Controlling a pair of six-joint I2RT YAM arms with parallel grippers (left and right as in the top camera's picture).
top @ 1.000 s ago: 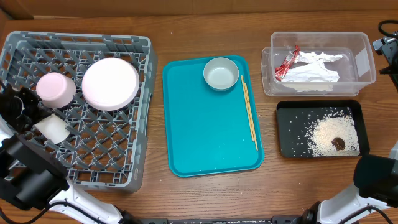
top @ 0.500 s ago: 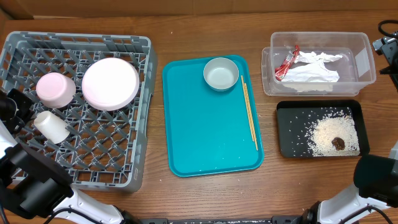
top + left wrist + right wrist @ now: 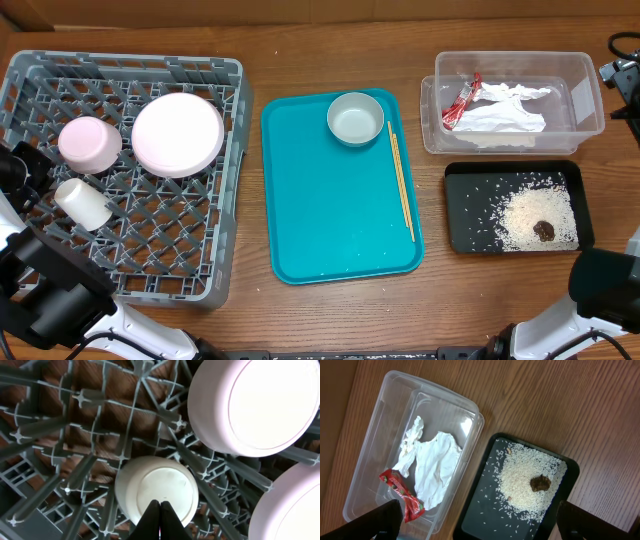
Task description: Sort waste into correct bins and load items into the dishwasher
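The grey dishwasher rack (image 3: 130,62) on the left holds a large pale pink plate (image 3: 178,134), a pink bowl (image 3: 89,143) and a small white cup (image 3: 82,203). My left gripper (image 3: 160,506) is shut and empty, its tips just short of the cup (image 3: 157,482). A grey-white bowl (image 3: 355,118) stands on the teal tray (image 3: 330,230). The clear tub (image 3: 592,100) holds the red wrapper (image 3: 460,100) and the white napkin (image 3: 505,115). Rice (image 3: 530,212) and a brown lump (image 3: 544,230) lie in the black tray (image 3: 462,210). My right gripper (image 3: 480,525) hangs open above both bins.
Thin wooden chopsticks (image 3: 401,180) lie along the teal tray's right side. Bare wooden table runs between the rack, the teal tray and the bins. My right arm (image 3: 625,75) sits at the table's far right edge.
My left gripper has drawn back to the left, off the small cup, which now lies free in the rack. Nothing else has moved.
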